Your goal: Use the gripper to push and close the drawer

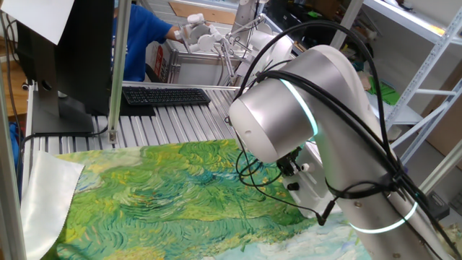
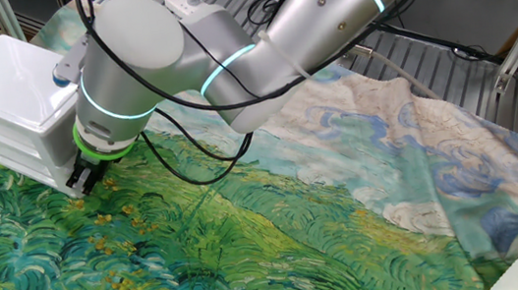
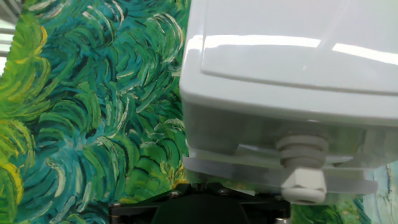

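From one fixed view, the big silver arm fills the right side; the pincer and the white box are partly visible just under its wrist, with the painted green cloth (image 1: pixel 159 195) on the desk showing.

Over to the other fixed view: the pincer (image 2: pixel 85 176), black below its green ring, is angled down at the lower front corner of the white box (image 2: pixel 7 72), right by the drawer (image 2: pixel 18 155). Its fingers are pressed together and grip nothing. The drawer front looks close to flush with the box, though I can't tell if a gap remains.

Hand view now: the box looms right ahead, a knob (image 3: pixel 303 163) on the drawer front (image 3: pixel 273 173) just above the dark pincer body at the bottom edge. That front appears to stand slightly proud.

My read: we're in the pushing step. Next calls for a steady shove straight into the front, until it seats.
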Controlling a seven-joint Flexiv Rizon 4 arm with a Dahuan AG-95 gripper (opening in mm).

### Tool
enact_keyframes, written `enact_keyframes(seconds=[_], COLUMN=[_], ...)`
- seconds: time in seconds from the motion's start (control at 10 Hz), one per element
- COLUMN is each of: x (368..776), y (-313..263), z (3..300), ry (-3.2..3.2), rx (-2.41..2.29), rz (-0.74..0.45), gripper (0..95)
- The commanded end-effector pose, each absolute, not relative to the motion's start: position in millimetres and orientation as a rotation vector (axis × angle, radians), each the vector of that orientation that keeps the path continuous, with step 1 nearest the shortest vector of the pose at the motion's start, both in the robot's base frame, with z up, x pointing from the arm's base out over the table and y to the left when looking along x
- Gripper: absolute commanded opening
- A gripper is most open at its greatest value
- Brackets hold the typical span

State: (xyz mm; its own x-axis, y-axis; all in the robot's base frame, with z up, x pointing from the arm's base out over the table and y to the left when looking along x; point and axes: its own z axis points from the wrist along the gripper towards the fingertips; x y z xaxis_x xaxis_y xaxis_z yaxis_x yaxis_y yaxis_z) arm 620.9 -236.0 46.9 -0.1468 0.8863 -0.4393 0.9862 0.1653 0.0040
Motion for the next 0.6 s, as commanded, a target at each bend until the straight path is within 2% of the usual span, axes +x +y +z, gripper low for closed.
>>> enact_keyframes(seconds=[0.1, 0.6], x=[618.9, 617.5], y=[-235.3, -238.6], z=[48.2, 47.4], ry=[2.119, 2.122], rx=[1.78, 1.765], rz=[-0.411, -0.419], gripper=[0.0, 0.0])
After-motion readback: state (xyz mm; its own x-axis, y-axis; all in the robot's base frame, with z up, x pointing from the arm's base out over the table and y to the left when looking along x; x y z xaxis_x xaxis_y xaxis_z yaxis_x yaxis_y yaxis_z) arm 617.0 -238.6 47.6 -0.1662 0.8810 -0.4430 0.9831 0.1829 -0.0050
